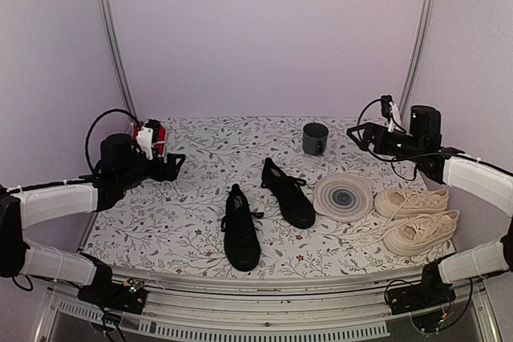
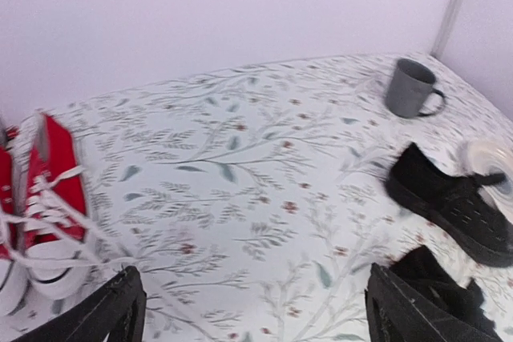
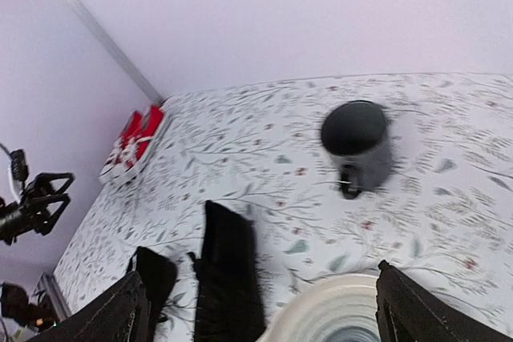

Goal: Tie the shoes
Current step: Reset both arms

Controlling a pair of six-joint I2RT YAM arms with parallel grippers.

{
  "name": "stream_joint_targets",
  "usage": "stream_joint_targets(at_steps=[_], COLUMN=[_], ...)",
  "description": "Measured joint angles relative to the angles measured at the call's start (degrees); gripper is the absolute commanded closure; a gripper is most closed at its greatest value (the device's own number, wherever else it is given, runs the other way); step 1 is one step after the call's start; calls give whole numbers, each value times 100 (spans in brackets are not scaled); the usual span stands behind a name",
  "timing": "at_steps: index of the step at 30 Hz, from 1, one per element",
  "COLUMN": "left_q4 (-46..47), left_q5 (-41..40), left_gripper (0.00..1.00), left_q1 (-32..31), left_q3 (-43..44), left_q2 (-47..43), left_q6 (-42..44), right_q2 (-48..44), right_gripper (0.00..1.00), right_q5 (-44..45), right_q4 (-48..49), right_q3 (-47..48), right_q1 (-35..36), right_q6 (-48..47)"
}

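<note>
Top external view: black sneakers [image 1: 264,212] sit centre frame, untied; my left gripper [image 1: 170,161] and right gripper [image 1: 357,133] spread wide, holding nothing.

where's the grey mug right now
In the top view the grey mug stands at the table's far edge, right of centre, behind the black shoes and the round coaster.

Two black lace-up sneakers [image 1: 240,238] lie on the floral table [image 1: 192,238], along with two cream sneakers [image 1: 417,218] and two small red-and-white sneakers [image 2: 48,198]. There is one grey mug [image 1: 315,138] and one round coiled coaster [image 1: 343,197]. Two robot arms carry one gripper each, the left gripper [image 1: 172,162] and the right gripper [image 1: 357,134].
</note>
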Motion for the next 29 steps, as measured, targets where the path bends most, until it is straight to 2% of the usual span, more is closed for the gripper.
stream_joint_targets(at_steps=[3, 5, 10, 18, 23, 29], left_q4=[-81, -177, 33, 1128, 1834, 2271], left_q5=[-295, -629, -1593, -2601, -2704, -2708], left_gripper=[4, 4, 4, 4, 4, 4], left_q1=[787, 1128, 1272, 1276, 1276, 1276], left_q3=[94, 94, -247, -1386, -1867, -1930], left_q2=[109, 122, -85, -579, -533, -446], left_q6=[-162, -247, -271, -138, -39, 26], right_q2=[-723, -1169, -2044, -1714, -1427, -1488], right_gripper=[1, 1, 1, 1, 1, 1], right_q5=[240, 468, 1246, 2074, 2470, 2704], right_q4=[4, -20, 2, 262, 527, 994], right_q3=[-686, -1064, -1788, -2354, -2468, -2682], right_q1=[-931, -1300, -1580, -1580, -1582, -1585], right_q6=[243, 321, 334, 203, -52, -337])
